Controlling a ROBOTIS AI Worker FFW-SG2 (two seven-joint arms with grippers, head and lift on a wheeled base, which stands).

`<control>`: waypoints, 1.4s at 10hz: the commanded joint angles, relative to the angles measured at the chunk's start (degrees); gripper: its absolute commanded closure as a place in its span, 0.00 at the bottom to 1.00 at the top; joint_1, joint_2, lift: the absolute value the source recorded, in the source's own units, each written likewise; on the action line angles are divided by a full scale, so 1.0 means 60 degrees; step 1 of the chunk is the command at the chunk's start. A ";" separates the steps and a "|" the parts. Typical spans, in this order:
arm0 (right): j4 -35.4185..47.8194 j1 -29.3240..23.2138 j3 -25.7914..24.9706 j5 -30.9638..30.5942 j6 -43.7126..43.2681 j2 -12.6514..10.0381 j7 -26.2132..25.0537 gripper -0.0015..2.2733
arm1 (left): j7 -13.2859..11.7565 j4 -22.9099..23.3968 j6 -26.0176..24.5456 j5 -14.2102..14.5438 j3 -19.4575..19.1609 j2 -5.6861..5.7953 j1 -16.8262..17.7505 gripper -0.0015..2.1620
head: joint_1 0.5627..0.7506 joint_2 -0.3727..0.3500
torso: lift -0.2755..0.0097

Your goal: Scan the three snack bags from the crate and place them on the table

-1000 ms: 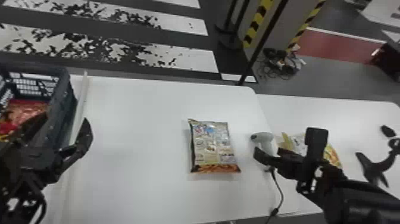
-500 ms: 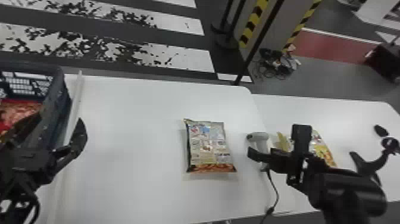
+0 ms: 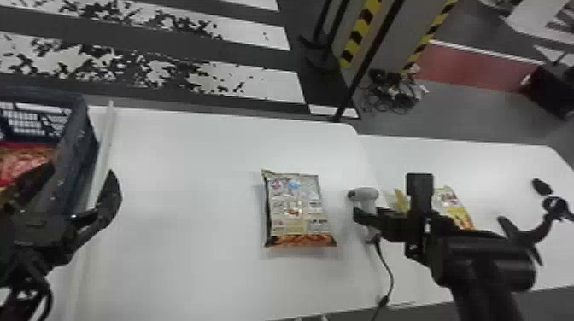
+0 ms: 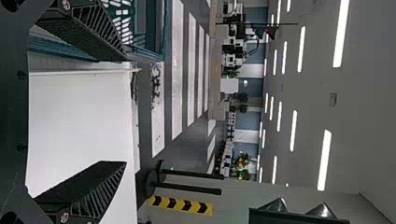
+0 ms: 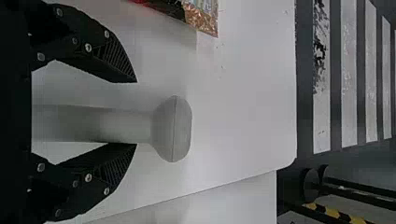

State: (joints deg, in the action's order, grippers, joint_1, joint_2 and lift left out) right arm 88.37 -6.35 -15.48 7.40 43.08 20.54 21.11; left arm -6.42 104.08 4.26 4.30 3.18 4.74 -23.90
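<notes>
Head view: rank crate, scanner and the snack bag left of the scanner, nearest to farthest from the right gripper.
From the right gripper:
1. Scanner: right at it, handle between its open fingers.
2. Snack bag: a little to the left of the scanner.
3. Crate: far left, well beyond the bag.

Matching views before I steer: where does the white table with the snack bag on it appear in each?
Head view: table across the middle, under the snack bag, crate at its left end.
Left wrist view: table beside the crate, reaching between the fingers of the left tool.
Right wrist view: table behind the scanner and right tool.
Shared landmark: black-and-yellow strip beyond the table.
</notes>
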 commanded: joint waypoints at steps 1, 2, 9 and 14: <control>0.0008 0.0003 0.0031 -0.0062 -0.0038 -0.0011 -0.0062 0.92 | 0.0000 -0.0003 0.0000 0.0000 0.0013 0.0001 0.0000 0.04 | 0.70 0.08 | 0.75; 0.0022 0.0003 0.0031 -0.0091 -0.0038 -0.0011 -0.0077 0.94 | 0.0000 -0.0003 0.0000 0.0000 0.0013 0.0001 0.0000 0.04 | 0.70 0.08 | 0.75; 0.3787 -0.1579 -0.0497 0.0348 0.1984 -0.0348 -0.0106 0.99 | 0.0000 0.0070 0.0029 -0.0014 0.0027 0.0001 -0.0073 0.04 | 0.70 0.10 | 0.75; 0.5208 -0.2062 -0.0101 0.0582 0.3156 -0.0612 0.0348 0.99 | 0.0000 0.0070 0.0088 -0.0014 0.0027 0.0001 -0.0117 0.04 | 0.70 0.19 | 0.75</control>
State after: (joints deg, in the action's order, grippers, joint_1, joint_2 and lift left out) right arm 119.35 -18.69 -16.67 10.89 61.59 16.94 23.24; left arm -6.41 104.50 4.72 4.23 3.36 4.75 -24.61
